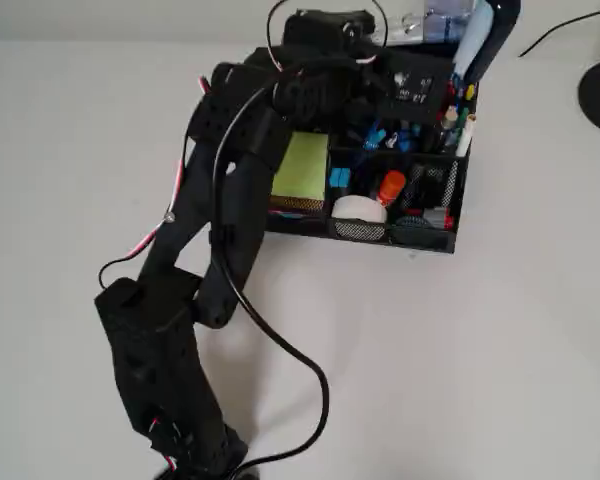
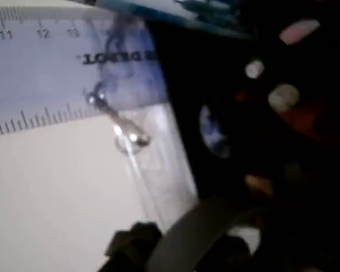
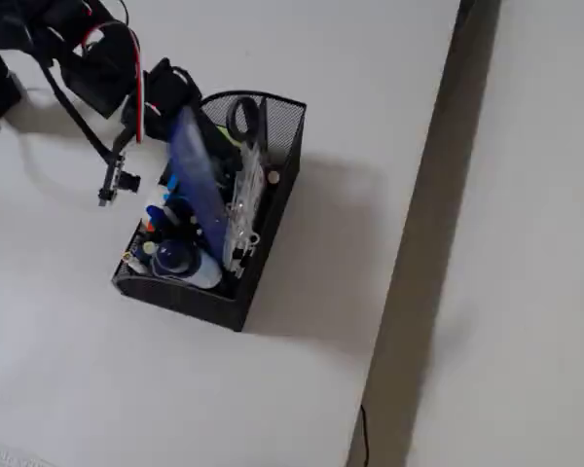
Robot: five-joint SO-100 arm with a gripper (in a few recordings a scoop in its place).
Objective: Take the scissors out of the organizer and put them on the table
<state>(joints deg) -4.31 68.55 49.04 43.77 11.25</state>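
Standing handles-up in the curved rear compartment of the black wire-mesh organizer (image 3: 273, 146), the scissors (image 3: 243, 122) show their grey plastic loops with black inner rims above the mesh rim in the fixed view; the silver blades are hidden down in that compartment, apart from the translucent blue ruler (image 3: 197, 185) and pens. I judge them light but rigid, with smooth plastic handles that could slip, and blades likely to snag on the crowded contents if pulled at an angle. My pick would be across one loop or the neck just under the loops, then a straight lift up. My black gripper (image 3: 165, 97) sits just beside that compartment, over the organizer's edge. I cannot tell how wide its jaws stand: the wrist view is blurred, showing mostly ruler markings and dark shapes. The off-white counter (image 1: 460, 350) has plenty of bare room in front of the organizer.
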